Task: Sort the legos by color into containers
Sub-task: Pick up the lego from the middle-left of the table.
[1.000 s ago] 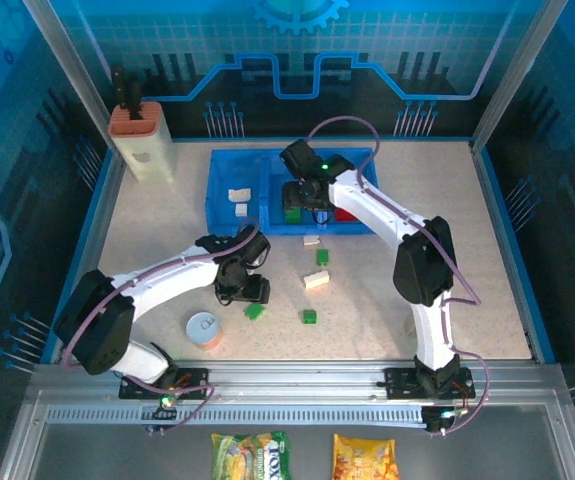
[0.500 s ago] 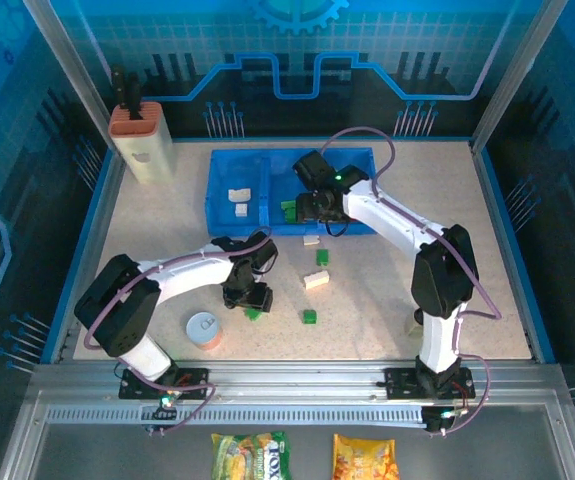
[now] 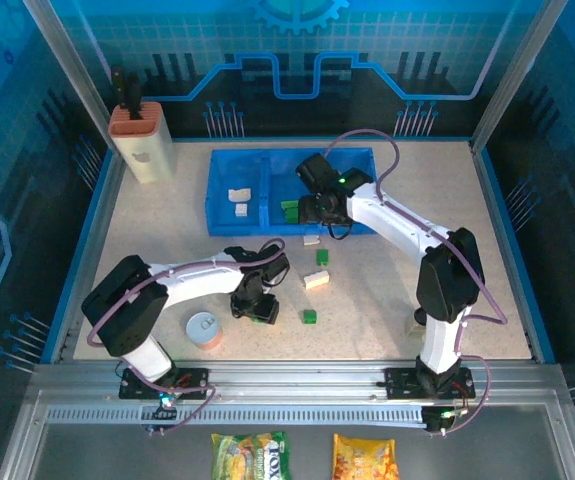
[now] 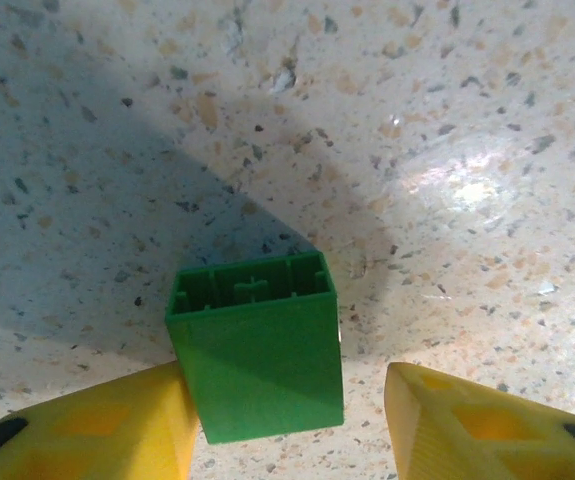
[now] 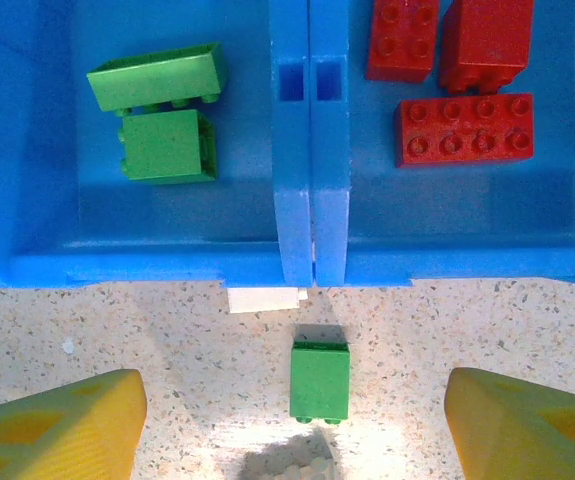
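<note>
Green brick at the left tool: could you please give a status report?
Left tool open around green brick, one finger touching. Right tool open at tray front. Nothing blocking.

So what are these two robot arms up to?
They are sorting toy bricks by color into a blue tray. The left gripper straddles a green brick on the table, jaws not closed on it yet. The right gripper hangs open over the tray's near edge. Green, red and cream bricks already lie in separate compartments; a few lie loose.

Bare table [image 5: 117, 330] flanks the green brick [image 5: 320, 380]; nothing blocks beyond.
</note>
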Controlling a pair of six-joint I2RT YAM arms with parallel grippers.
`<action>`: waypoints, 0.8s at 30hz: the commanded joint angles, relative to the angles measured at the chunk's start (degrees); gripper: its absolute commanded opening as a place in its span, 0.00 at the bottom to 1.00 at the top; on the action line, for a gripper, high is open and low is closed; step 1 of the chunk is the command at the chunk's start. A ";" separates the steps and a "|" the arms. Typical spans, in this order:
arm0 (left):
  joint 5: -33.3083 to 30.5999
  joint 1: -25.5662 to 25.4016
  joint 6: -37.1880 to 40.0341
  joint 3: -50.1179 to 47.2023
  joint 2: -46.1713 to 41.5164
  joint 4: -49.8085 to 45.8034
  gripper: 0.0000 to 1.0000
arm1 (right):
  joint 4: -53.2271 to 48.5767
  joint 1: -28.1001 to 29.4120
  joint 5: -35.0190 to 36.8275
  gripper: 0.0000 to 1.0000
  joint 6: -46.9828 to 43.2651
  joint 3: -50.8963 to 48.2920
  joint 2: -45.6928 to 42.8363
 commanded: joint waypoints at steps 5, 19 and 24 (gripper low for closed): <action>-3.00 -1.24 -3.03 -0.11 1.63 -1.97 0.47 | -0.78 0.98 1.39 0.79 1.23 -1.09 -2.63; -4.19 -1.26 -4.00 0.27 1.30 -2.33 0.43 | -0.96 1.45 1.38 0.79 1.04 -0.97 -2.74; -3.98 -1.22 -4.52 1.25 1.16 -1.36 0.41 | -1.46 1.40 1.93 0.79 0.77 -1.06 -3.15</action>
